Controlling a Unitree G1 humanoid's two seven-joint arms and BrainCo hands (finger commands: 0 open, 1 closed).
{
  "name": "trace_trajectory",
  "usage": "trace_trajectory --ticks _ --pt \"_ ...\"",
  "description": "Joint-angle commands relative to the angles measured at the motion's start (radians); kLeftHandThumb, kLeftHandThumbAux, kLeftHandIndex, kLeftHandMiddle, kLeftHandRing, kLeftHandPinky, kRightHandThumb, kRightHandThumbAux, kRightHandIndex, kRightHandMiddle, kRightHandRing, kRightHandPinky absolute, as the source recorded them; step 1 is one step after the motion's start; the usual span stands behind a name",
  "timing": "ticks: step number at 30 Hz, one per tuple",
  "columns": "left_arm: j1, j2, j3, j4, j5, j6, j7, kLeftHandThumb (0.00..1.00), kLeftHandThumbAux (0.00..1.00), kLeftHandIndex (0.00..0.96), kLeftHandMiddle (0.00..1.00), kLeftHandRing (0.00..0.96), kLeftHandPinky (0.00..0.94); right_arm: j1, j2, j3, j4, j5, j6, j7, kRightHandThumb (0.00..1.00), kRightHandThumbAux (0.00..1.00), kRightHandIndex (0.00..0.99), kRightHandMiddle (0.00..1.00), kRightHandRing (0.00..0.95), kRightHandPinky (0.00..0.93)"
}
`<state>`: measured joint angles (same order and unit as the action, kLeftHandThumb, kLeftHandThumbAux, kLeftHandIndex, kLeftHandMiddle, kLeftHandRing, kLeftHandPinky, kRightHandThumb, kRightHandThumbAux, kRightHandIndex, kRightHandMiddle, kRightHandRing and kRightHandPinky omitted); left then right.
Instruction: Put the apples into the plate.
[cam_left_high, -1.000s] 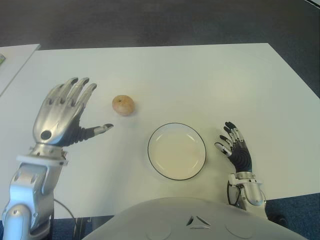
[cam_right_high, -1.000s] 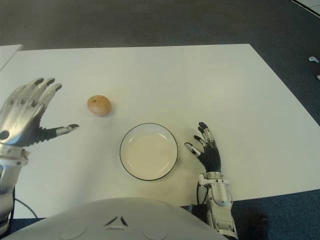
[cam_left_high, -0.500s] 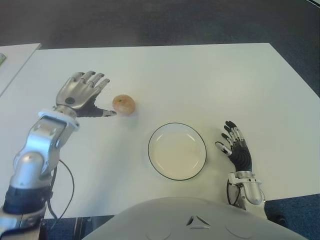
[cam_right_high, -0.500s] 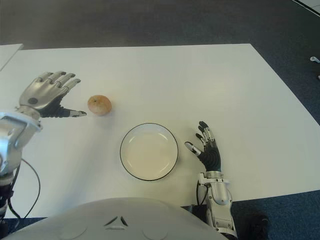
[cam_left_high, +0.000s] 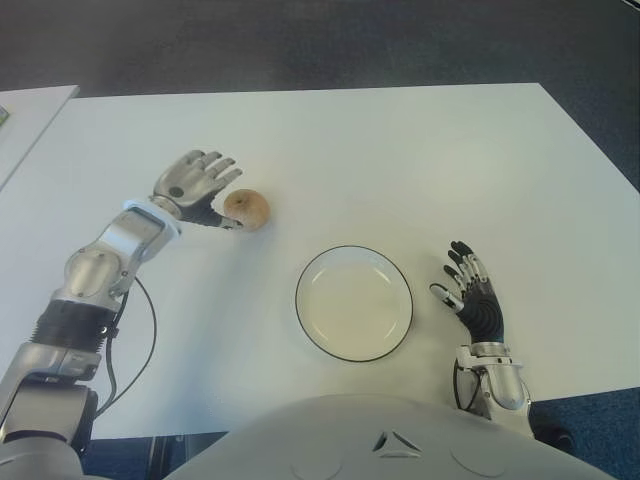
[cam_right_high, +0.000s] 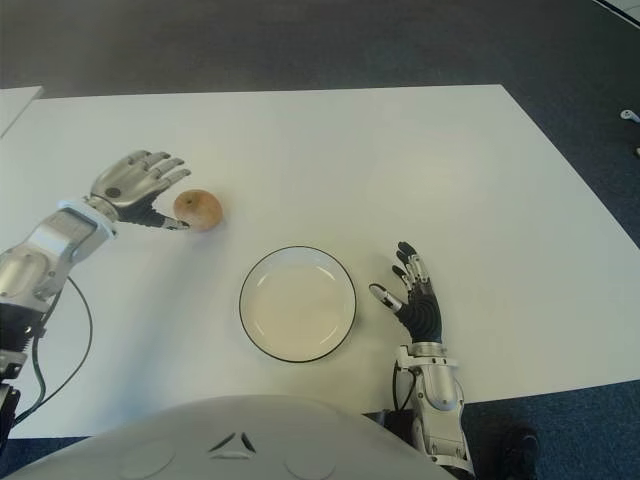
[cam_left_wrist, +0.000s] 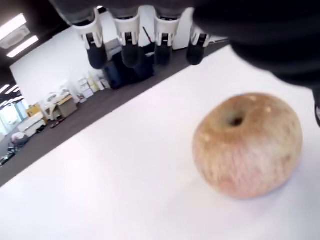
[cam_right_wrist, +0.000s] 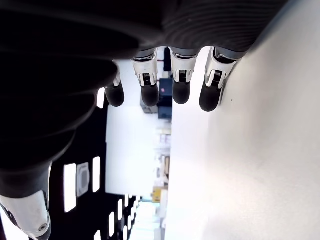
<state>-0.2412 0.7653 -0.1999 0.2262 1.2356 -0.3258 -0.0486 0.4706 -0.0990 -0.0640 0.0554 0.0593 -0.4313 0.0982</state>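
The apple (cam_left_high: 245, 209) is sitting on the white surface (cam_left_high: 400, 160), up and to the left of the empty plate (cam_left_high: 353, 302) and apart from it. The left robot hand (cam_left_high: 199, 186) is hovering just beside the apple on its left with fingers spread and gripping nothing, the thumb tip reaching close to the fruit. The right robot hand (cam_left_high: 470, 296) is showing just right of the plate, fingers loosely spread and empty.

I saw a white table (cam_left_high: 400, 160) over dark carpet (cam_left_high: 300, 40), with a second table's corner (cam_left_high: 30, 110) alongside.
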Motion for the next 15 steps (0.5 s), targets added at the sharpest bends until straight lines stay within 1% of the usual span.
trace_trajectory --ticks 1,5,11,15 --pt "-0.053 -0.010 -0.094 0.146 0.009 -0.007 0.054 0.283 0.255 0.001 0.000 0.000 0.049 0.073 0.015 0.006 0.071 -0.007 0.076 -0.003 0.183 0.663 0.036 0.037 0.010 0.046" --pt "-0.097 -0.019 -0.153 0.234 0.009 0.006 0.081 0.274 0.255 0.000 0.000 0.000 0.052 0.083 0.017 0.005 0.063 -0.005 0.072 -0.005 0.183 0.661 0.040 0.042 0.016 0.063" --pt "-0.130 -0.023 -0.220 0.348 -0.002 0.017 0.135 0.277 0.243 0.000 0.000 0.000 0.036 0.097 0.021 0.003 0.053 0.001 0.065 -0.005 0.190 0.666 0.044 0.052 0.029 0.073" --pt "-0.154 -0.025 -0.261 0.396 -0.009 0.025 0.160 0.276 0.237 0.000 0.000 0.000 0.038 0.101 0.021 0.002 0.048 0.003 0.065 -0.004 0.194 0.668 0.046 0.057 0.034 0.077"
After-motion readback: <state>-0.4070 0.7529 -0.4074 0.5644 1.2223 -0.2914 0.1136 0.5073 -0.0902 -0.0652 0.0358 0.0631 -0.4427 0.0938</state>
